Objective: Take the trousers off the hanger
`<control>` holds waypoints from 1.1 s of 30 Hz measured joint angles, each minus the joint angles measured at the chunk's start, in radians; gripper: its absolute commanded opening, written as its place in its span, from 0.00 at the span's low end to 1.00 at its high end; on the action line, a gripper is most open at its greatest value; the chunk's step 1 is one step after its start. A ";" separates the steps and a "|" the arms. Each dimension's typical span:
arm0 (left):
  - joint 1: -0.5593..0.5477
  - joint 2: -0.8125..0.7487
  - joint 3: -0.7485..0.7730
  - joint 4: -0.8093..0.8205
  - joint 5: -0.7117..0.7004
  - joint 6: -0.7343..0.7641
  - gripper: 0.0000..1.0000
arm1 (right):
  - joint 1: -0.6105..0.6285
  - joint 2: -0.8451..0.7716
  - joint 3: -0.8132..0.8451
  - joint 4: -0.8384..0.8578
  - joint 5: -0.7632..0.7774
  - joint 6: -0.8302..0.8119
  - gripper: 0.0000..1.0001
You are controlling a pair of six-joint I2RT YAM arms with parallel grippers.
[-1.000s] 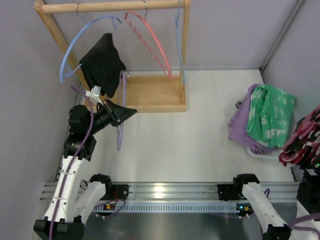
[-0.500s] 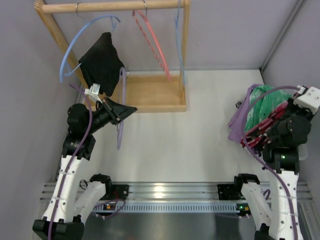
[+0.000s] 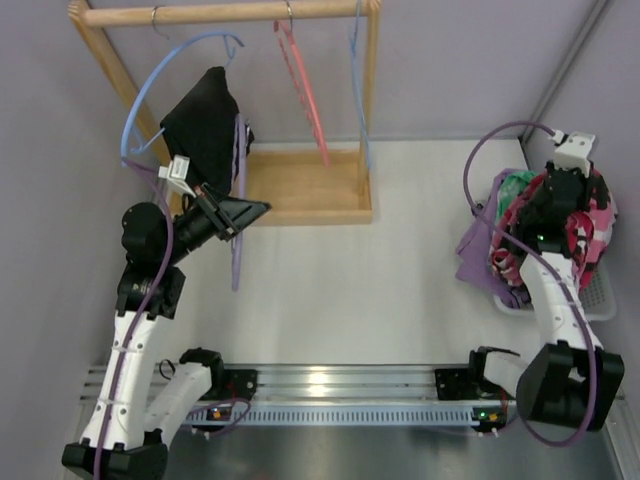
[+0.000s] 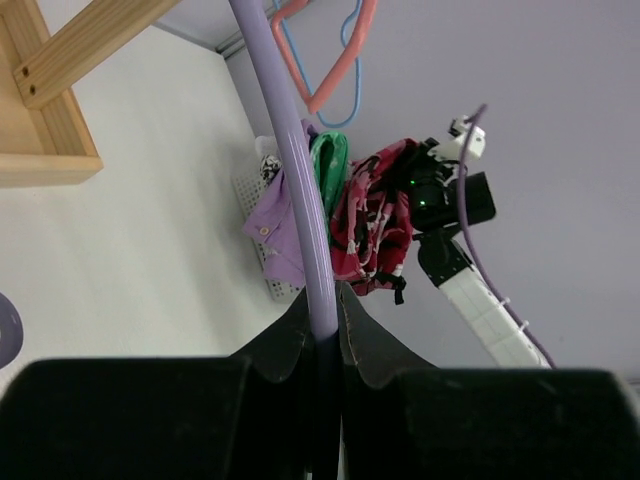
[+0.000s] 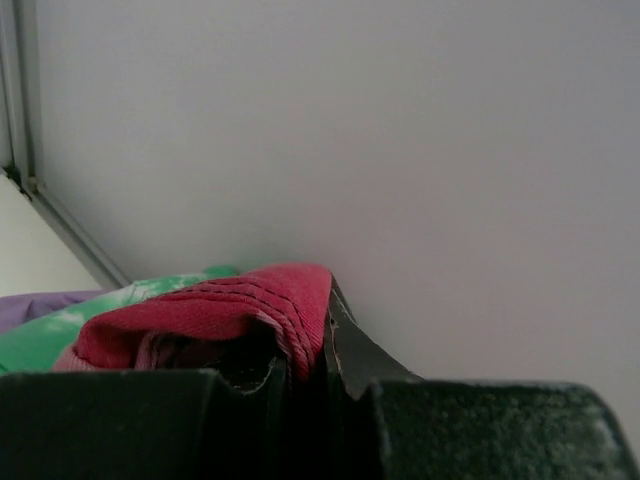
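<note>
My left gripper (image 3: 243, 211) is shut on the lilac hanger (image 3: 237, 170), which it holds upright in front of the wooden rack. The hanger is bare. In the left wrist view its bar (image 4: 300, 180) rises from between my closed fingers (image 4: 322, 325). My right gripper (image 3: 570, 210) is shut on the magenta-pink trousers (image 3: 595, 225), held bunched over the basket at the far right. In the right wrist view a fold of the trousers (image 5: 230, 310) is pinched in the gripper (image 5: 312, 365). The trousers also show in the left wrist view (image 4: 375, 220).
A wooden rack (image 3: 310, 195) at the back left carries a black garment (image 3: 205, 125) on a light-blue hanger (image 3: 150, 85), a salmon hanger (image 3: 305, 95) and another light-blue hanger (image 3: 355, 40). A white basket (image 3: 600, 295) at the right holds purple cloth (image 3: 478, 245) and green-and-white cloth (image 3: 515, 185).
My right arm has swung in from the right edge with the trousers to above the basket. My left gripper has lifted the hanger slightly. The salmon hanger has swung.
</note>
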 measured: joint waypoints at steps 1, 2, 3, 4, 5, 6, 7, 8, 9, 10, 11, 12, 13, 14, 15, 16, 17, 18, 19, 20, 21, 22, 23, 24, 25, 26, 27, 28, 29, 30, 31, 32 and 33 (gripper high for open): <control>0.000 0.004 0.009 0.005 0.000 -0.002 0.00 | -0.006 0.039 0.002 0.024 -0.003 -0.014 0.00; 0.000 0.010 0.018 0.006 0.000 -0.003 0.00 | -0.010 0.080 0.006 0.045 -0.006 -0.032 0.00; 0.000 0.019 0.030 0.010 0.000 -0.005 0.00 | -0.014 0.123 0.013 0.063 -0.013 -0.050 0.00; 0.000 0.030 0.043 0.013 0.000 -0.006 0.00 | -0.016 0.163 0.020 0.073 -0.021 -0.060 0.00; 0.000 0.039 0.053 0.018 0.000 -0.007 0.00 | -0.018 0.199 0.032 0.081 -0.031 -0.066 0.00; 0.000 0.049 0.063 0.025 0.000 -0.008 0.00 | -0.020 0.234 0.046 0.083 -0.043 -0.070 0.00; 0.000 0.058 0.072 0.031 0.000 -0.008 0.00 | -0.022 0.269 0.065 0.077 -0.059 -0.071 0.00; -0.001 0.069 0.085 0.034 0.000 -0.009 0.00 | -0.023 0.296 0.085 0.064 -0.072 -0.068 0.00; -0.002 0.078 0.096 0.037 -0.001 -0.009 0.00 | -0.024 0.318 0.103 0.053 -0.083 -0.061 0.00; -0.004 0.090 0.108 0.042 -0.002 -0.010 0.00 | -0.026 0.343 0.128 0.031 -0.095 -0.051 0.00; -0.006 0.100 0.119 0.043 -0.003 -0.011 0.00 | -0.026 0.357 0.144 0.012 -0.103 -0.042 0.00; -0.008 0.112 0.132 0.046 -0.005 -0.011 0.00 | -0.027 0.371 0.157 -0.003 -0.112 -0.032 0.01; -0.010 0.129 0.148 0.053 -0.007 -0.011 0.00 | -0.029 0.379 0.163 -0.018 -0.127 -0.022 0.01; -0.012 0.142 0.163 0.058 -0.009 -0.011 0.00 | -0.030 0.381 0.164 -0.031 -0.141 -0.014 0.02; -0.014 0.159 0.182 0.065 -0.013 -0.012 0.00 | -0.031 0.381 0.164 -0.045 -0.152 -0.007 0.04; -0.018 0.177 0.199 0.074 -0.018 -0.011 0.00 | -0.034 0.381 0.164 -0.058 -0.166 0.001 0.06; -0.022 0.197 0.217 0.084 -0.024 -0.012 0.00 | -0.035 0.381 0.164 -0.068 -0.173 0.007 0.09; -0.026 0.216 0.234 0.095 -0.029 -0.013 0.00 | -0.037 0.381 0.169 -0.085 -0.183 0.016 0.22; -0.031 0.235 0.249 0.109 -0.034 -0.015 0.00 | -0.040 0.381 0.173 -0.098 -0.196 0.028 0.29; -0.035 0.256 0.264 0.121 -0.037 -0.015 0.00 | -0.045 0.381 0.182 -0.118 -0.210 0.040 0.35; -0.041 0.279 0.282 0.133 -0.041 -0.016 0.00 | -0.049 0.381 0.189 -0.137 -0.225 0.050 0.48; -0.045 0.299 0.300 0.140 -0.045 -0.016 0.00 | -0.056 0.378 0.197 -0.159 -0.245 0.060 0.53; -0.050 0.325 0.321 0.152 -0.053 -0.016 0.00 | -0.063 0.372 0.204 -0.182 -0.264 0.065 0.57; -0.052 0.344 0.336 0.164 -0.059 -0.016 0.00 | -0.068 0.364 0.209 -0.202 -0.278 0.069 0.63; -0.055 0.369 0.359 0.169 -0.065 -0.019 0.00 | -0.073 0.351 0.214 -0.229 -0.298 0.076 0.66; -0.056 0.391 0.378 0.179 -0.071 -0.020 0.00 | -0.074 0.336 0.216 -0.247 -0.315 0.080 0.68; -0.056 0.417 0.399 0.196 -0.078 -0.023 0.00 | -0.076 0.320 0.222 -0.269 -0.331 0.085 0.71; -0.056 0.438 0.417 0.204 -0.080 -0.027 0.00 | -0.079 0.304 0.230 -0.293 -0.352 0.091 0.73; -0.056 0.468 0.443 0.216 -0.085 -0.031 0.00 | -0.079 0.291 0.240 -0.311 -0.370 0.096 0.74; -0.056 0.488 0.461 0.223 -0.088 -0.034 0.00 | -0.079 0.278 0.251 -0.332 -0.385 0.099 0.78; -0.056 0.511 0.479 0.231 -0.090 -0.038 0.00 | -0.079 0.265 0.265 -0.353 -0.406 0.105 0.80; -0.056 0.534 0.498 0.236 -0.092 -0.041 0.00 | -0.079 0.255 0.275 -0.366 -0.417 0.107 0.82; -0.056 0.558 0.520 0.242 -0.094 -0.043 0.00 | -0.079 0.243 0.288 -0.387 -0.433 0.113 0.87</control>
